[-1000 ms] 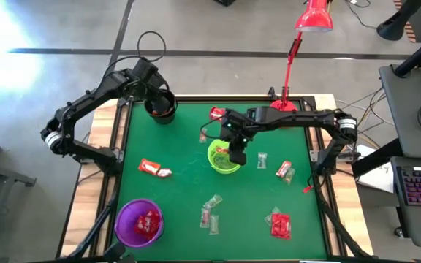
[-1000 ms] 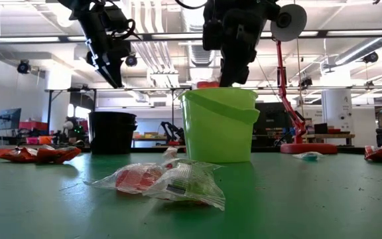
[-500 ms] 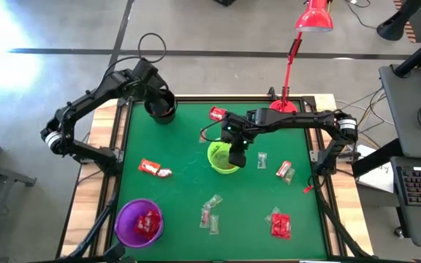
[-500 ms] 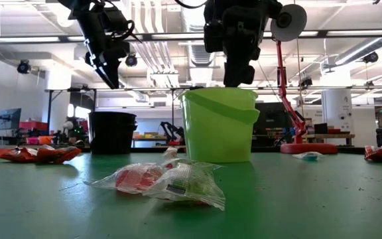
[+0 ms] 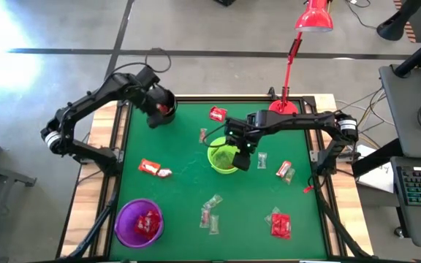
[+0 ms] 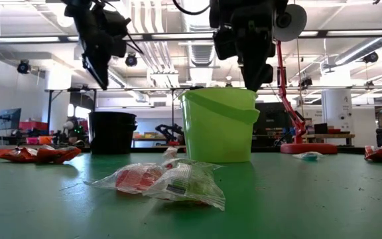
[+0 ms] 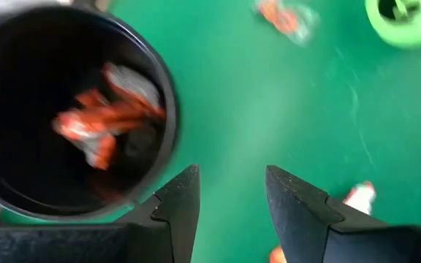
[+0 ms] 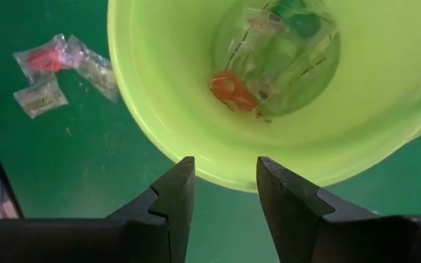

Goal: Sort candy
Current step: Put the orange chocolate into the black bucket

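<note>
Three cups hold candy: green cup (image 8: 196, 109) under the empty, parted right gripper (image 8: 221, 191); black cup (image 7: 20, 197) by the parted left gripper (image 7: 229, 197).

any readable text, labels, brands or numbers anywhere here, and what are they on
No text can be read in any view.
Clear candy wrapper in front of the green cup: a small dark printed patch, too small to read.
Red candy wrappers: any print is too small to read.
Green, black and purple cups: no markings visible.

The left gripper (image 7: 229, 201) hangs with fingers parted at the table's far left corner; the right gripper (image 8: 224, 191) hovers mid-table, fingers apart.
</note>
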